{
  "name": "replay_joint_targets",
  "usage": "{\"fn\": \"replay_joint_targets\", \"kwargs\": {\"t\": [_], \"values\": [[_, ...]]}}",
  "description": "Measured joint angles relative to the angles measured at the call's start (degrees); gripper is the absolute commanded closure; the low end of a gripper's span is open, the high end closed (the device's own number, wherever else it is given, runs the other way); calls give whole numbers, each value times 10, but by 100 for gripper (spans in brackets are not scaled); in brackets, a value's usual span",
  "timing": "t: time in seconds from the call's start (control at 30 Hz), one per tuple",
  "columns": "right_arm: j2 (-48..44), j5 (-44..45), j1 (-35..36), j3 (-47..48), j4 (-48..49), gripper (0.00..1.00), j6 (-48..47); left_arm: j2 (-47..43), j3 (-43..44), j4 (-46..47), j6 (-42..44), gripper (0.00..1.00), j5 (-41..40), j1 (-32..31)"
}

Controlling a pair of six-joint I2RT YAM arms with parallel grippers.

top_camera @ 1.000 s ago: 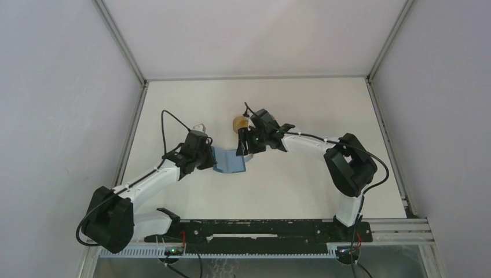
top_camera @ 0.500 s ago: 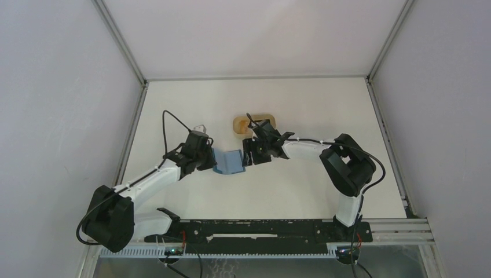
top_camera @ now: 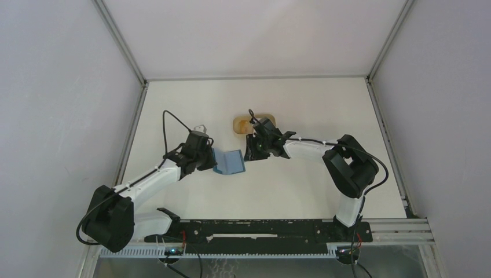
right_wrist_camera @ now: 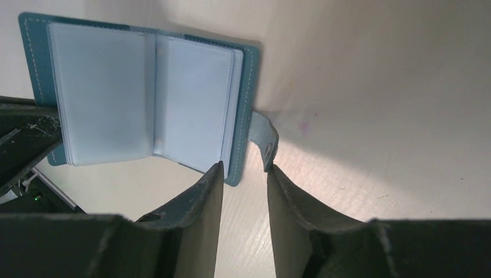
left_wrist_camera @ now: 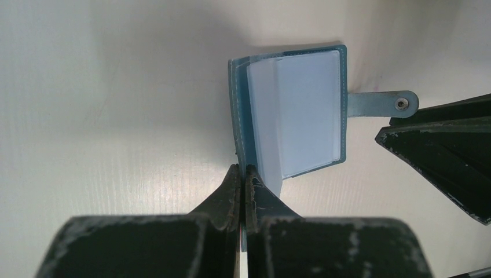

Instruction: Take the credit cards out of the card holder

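Plainly, the card holder (top_camera: 230, 161) lies spread open on the white table (top_camera: 301, 98), whose surface shows a faint, fine grain. The holder is a small teal-blue rectangle of soft, leather-like material with pale stitching along its edges. Frosted, pale plastic sleeves (right_wrist_camera: 104, 92) fan from its spine, smooth and slightly glossy, with rounded corners; what they hold cannot be told. A narrow closure tab (right_wrist_camera: 263, 134), round-ended with a small metal snap, juts from one cover and curls up off the table.

At the cover edge opposite the tab, the left gripper (left_wrist_camera: 243, 174) is clenched on the thin teal cover, its scuffed black fingers pressed together. At the tab side, the right gripper (right_wrist_camera: 243, 171) has its jaws apart. Bare table shows between them, and the tab's curled tip sits at the mouth of that gap, unpinched. A tan, round-rimmed tray (top_camera: 238, 124) lies just beyond the holder, partly hidden by the right arm.
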Motion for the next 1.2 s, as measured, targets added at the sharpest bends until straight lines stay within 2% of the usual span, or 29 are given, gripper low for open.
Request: {"fn": "replay_joint_targets", "kwargs": {"t": [0.27,0.73,0.93,1.03,1.2], "values": [[0,16,-9,0,7,65,11,-1,0,-2,0,100,0,-1],[0,24,-30,0,15,93,19,-1,0,-2,0,100,0,-2],[0,12,-31,0,18,93,22,-1,0,-2,0,100,0,-2],[0,4,-32,0,19,100,24,-1,0,-2,0,100,0,-2],[0,-8,-34,0,19,100,27,-1,0,-2,0,100,1,-3]]}}
